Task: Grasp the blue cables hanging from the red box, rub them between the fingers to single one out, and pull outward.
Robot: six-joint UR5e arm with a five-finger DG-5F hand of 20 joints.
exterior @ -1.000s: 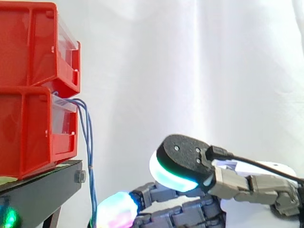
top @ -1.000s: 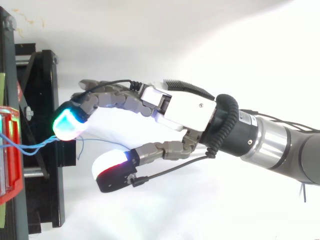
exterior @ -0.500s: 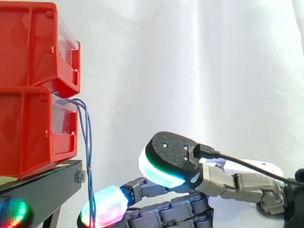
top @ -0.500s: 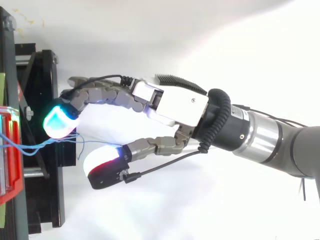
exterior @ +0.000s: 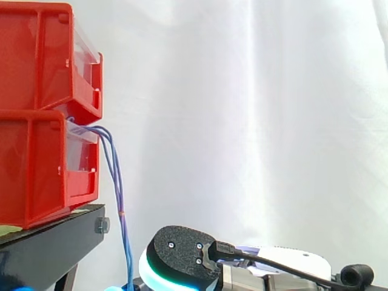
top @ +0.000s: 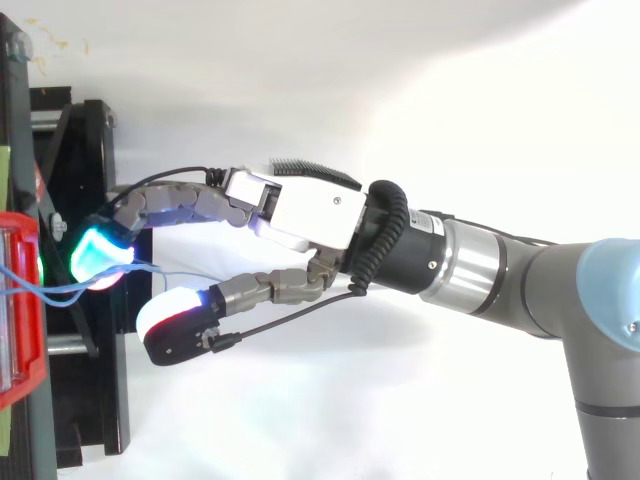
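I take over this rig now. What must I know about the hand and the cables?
Hand: open, low beside the black stand.
Blue cables hang from the lower red box and pass between fingertip and thumb, not yet pinched.
Done: hand is at the cables.
Left: close on them, rub to single one out, pull outward.

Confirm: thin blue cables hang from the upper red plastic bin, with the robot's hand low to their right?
Wrong bin. In the side view the thin blue cables hang from the lower red plastic bin, not the upper red bin. The robot's hand is low to their right, as stated.
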